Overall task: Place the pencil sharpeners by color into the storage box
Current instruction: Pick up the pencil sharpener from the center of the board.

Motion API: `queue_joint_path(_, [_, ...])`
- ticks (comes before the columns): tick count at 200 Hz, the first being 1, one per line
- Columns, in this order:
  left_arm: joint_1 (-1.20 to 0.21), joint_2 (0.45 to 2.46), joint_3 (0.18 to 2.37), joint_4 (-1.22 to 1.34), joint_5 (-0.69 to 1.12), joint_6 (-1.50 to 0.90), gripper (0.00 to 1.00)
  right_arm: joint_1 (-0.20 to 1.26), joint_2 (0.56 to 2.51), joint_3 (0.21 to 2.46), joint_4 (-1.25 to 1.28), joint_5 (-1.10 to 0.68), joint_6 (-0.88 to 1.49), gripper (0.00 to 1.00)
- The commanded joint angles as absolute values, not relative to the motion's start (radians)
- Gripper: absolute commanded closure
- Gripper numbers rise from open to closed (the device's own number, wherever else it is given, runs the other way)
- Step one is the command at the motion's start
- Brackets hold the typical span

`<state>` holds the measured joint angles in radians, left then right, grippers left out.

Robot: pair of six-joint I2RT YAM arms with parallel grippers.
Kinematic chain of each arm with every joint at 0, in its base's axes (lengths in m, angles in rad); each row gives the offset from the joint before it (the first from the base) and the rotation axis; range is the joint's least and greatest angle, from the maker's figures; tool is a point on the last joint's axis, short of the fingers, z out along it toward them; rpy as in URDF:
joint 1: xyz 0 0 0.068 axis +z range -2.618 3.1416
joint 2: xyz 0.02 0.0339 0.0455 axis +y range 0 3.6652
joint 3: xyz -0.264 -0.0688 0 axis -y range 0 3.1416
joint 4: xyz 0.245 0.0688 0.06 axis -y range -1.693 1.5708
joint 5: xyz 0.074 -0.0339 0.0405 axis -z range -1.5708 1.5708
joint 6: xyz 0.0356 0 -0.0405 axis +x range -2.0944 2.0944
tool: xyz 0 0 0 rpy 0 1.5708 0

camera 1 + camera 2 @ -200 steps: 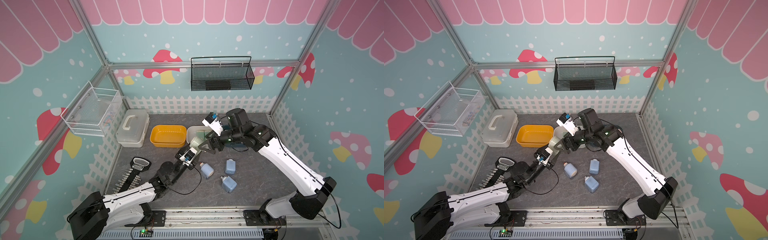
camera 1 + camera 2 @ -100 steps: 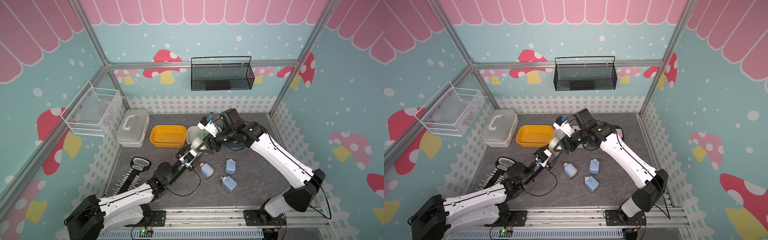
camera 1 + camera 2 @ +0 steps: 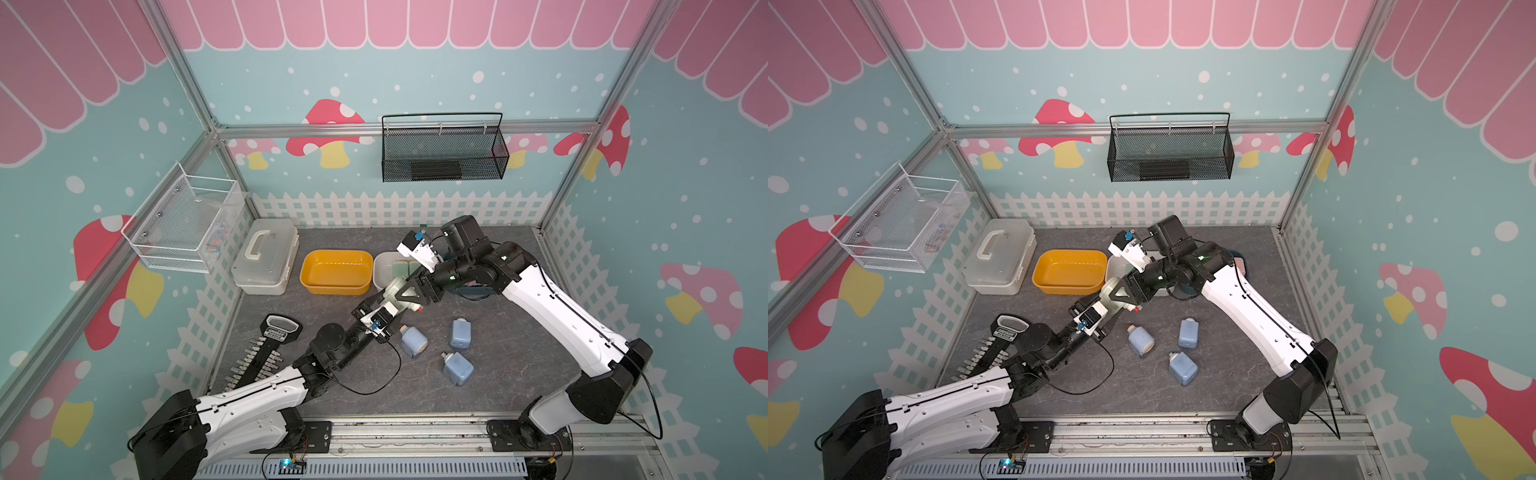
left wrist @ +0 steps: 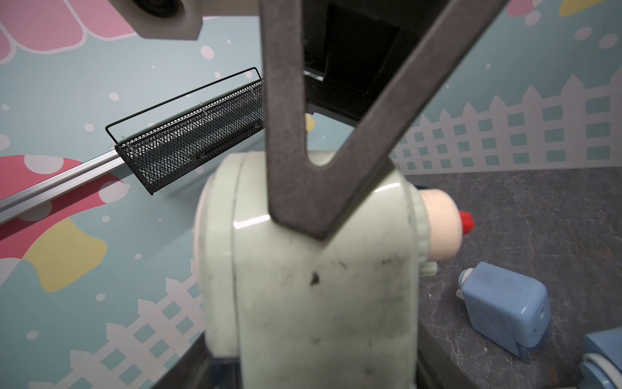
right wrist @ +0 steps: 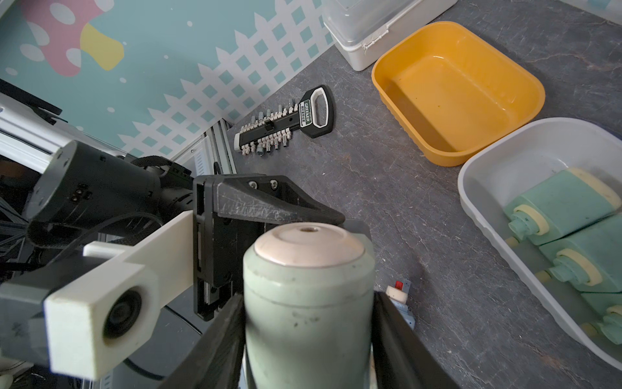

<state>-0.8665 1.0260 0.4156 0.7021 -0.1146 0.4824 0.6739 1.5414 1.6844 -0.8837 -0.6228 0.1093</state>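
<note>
- pale green sharpener (image 4: 319,303), cream end, small red tip
- three blue sharpeners (image 3: 460,334) on the dark grey veined table (image 3: 498,395)
- orange-yellow tub (image 3: 334,289)
- light grey tub (image 5: 498,158), inside it green sharpeners (image 5: 565,202) with cream ends

Both top views look steeply down from high and far, covering both arms. Each wrist camera sits close behind its tool, left gripper (image 3: 384,300) and right gripper (image 3: 409,294), facing forward; all views share the green sharpener (image 4: 319,286) between them.
</note>
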Motion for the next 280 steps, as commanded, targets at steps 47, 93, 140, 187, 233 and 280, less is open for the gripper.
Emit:
queue_joint_path(47, [-0.870, 0.995, 0.486, 0.641, -0.093, 0.418, 1.00, 0.686, 1.537, 1.696, -0.898, -0.701, 0.076, 0.47])
queue_joint_path(93, [-0.870, 1.000, 0.507, 0.615, -0.097, 0.361, 1.00, 0.685, 1.514, 1.678, -0.901, -0.668, 0.056, 0.86])
queue_joint_path(140, [-0.870, 1.012, 0.510, 0.607, -0.075, 0.347, 0.57, 0.685, 1.501, 1.663, -0.899, -0.665, 0.035, 1.00])
queue_joint_path(187, [-0.868, 1.035, 0.478, 0.660, -0.142, 0.351, 0.01, 0.682, 1.484, 1.665, -0.894, -0.573, 0.043, 1.00])
queue_joint_path(233, [-0.862, 1.035, 0.480, 0.632, -0.202, 0.286, 0.01, 0.683, 1.484, 1.666, -0.887, -0.532, 0.054, 1.00])
queue_joint_path(280, [-0.853, 1.034, 0.502, 0.534, -0.289, 0.230, 0.01, 0.678, 1.480, 1.656, -0.869, -0.394, 0.083, 1.00])
